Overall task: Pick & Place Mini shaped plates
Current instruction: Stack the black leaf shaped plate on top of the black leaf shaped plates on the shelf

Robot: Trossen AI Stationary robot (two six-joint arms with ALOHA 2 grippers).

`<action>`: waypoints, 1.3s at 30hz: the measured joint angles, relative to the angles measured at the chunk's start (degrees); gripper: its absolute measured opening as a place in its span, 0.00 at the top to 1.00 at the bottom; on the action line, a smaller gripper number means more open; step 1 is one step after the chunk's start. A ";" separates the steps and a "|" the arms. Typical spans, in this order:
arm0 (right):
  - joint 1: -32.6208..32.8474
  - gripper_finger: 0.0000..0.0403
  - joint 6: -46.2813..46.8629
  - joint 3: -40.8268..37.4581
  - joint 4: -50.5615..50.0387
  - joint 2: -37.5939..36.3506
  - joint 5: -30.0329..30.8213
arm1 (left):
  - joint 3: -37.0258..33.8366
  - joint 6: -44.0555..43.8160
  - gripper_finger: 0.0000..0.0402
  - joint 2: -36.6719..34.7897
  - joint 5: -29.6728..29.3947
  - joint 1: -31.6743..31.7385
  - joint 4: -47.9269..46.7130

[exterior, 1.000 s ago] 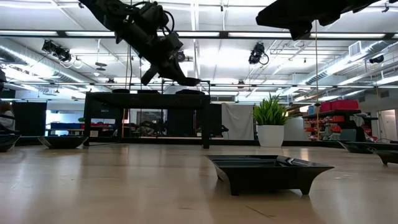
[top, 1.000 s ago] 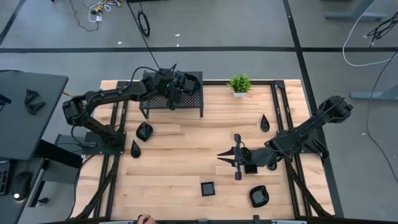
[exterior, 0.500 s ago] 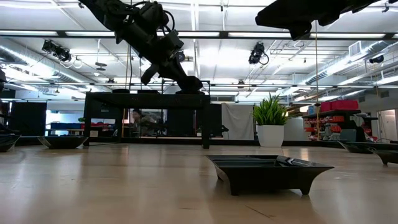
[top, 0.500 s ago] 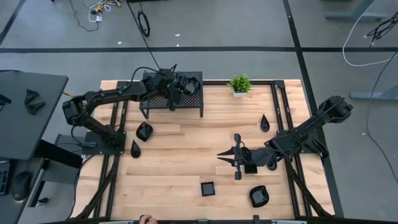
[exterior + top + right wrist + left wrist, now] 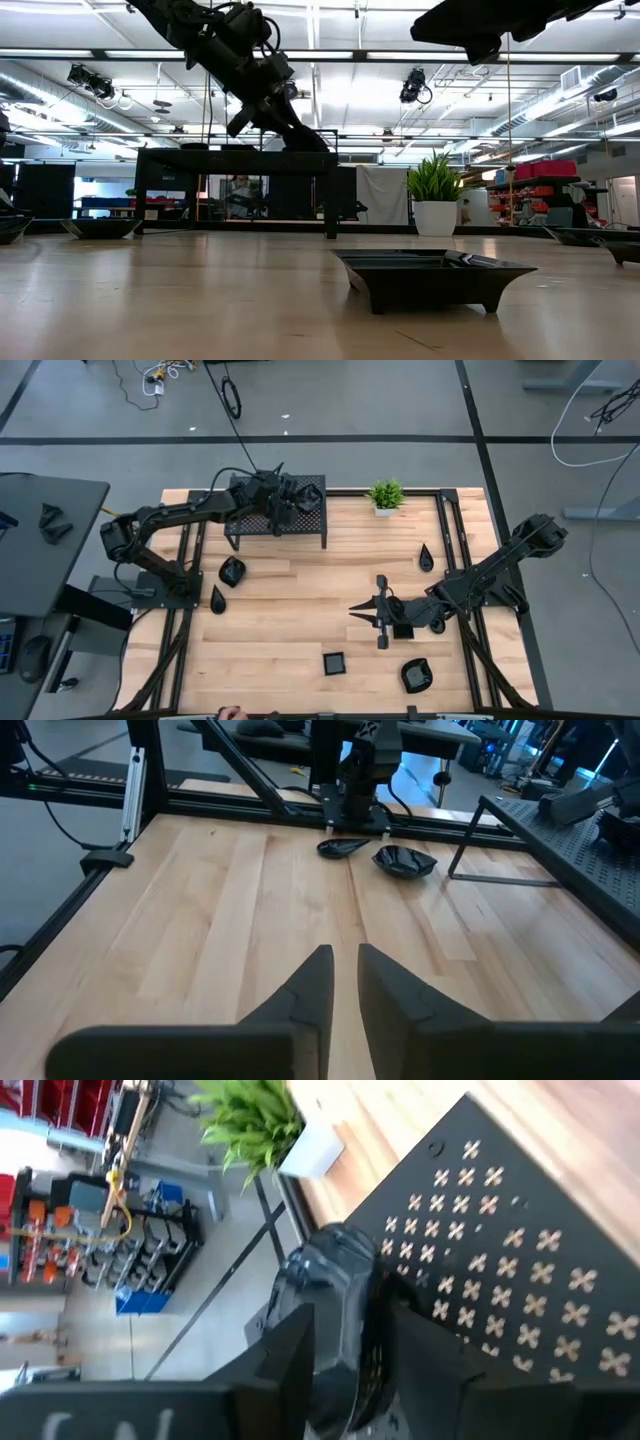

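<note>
My left gripper (image 5: 288,496) hovers over the black perforated rack (image 5: 312,525) at the table's far side, slanting down and open. A glossy black mini plate (image 5: 338,1275) lies on the rack's top, near its edge. My fingers (image 5: 295,1355) stand on either side of it. My right gripper (image 5: 354,609) hangs over mid-table pointing toward the left edge, with a narrow gap between its fingertips (image 5: 345,982) and nothing in it. Other plates rest on the wood: a blob (image 5: 232,571), teardrops (image 5: 218,600) (image 5: 426,557), a square (image 5: 333,662) and a rounded one (image 5: 416,676).
A small potted plant (image 5: 385,495) stands at the far edge, right of the rack. Black frame rails (image 5: 185,610) run along both sides of the table. Bare wood lies between the rack and my right gripper. The square plate (image 5: 430,275) is nearest in the low view.
My left gripper has opened above the rack without shifting. The plate that stuck out level from its fingertips, just clear of the rack, has come down onto the rack's top. My right arm has kept still.
</note>
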 joint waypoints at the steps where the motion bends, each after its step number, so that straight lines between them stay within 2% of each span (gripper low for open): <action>1: 0.00 0.87 0.00 -0.02 0.00 0.00 0.00 | 0.00 -0.46 0.66 -0.38 -0.73 -0.13 -0.12; 7: 0.02 0.87 0.46 -0.01 0.00 0.00 0.00 | 0.00 -3.55 0.61 -4.33 -2.30 -0.92 0.14; 13: 0.04 0.87 2.09 0.00 0.00 0.00 0.00 | 0.00 -9.75 0.62 -7.36 -2.59 -1.08 -0.66; 15: 0.04 0.87 2.13 0.00 0.00 0.00 0.01 | 0.00 -13.32 0.64 -7.45 0.23 -1.23 -0.56; 19: 0.02 0.87 2.07 0.00 0.00 0.00 0.00 | 0.02 -21.52 0.72 -6.60 9.73 -1.93 -0.36; 22: 0.02 0.87 1.95 0.00 0.02 0.01 0.02 | 0.02 -26.81 0.81 -4.89 12.18 -2.47 -0.81; 28: 0.02 0.87 1.92 0.00 0.02 0.02 0.02 | 0.02 -29.73 0.98 -1.95 7.28 -2.85 -0.72; 32: 0.02 0.87 1.90 0.00 0.02 0.02 0.02 | 0.02 -29.72 0.97 -0.85 5.09 -2.38 -0.85; 39: 0.02 0.87 1.86 0.00 0.01 0.02 0.02 | 0.02 -29.36 0.98 0.96 4.76 -1.63 -0.69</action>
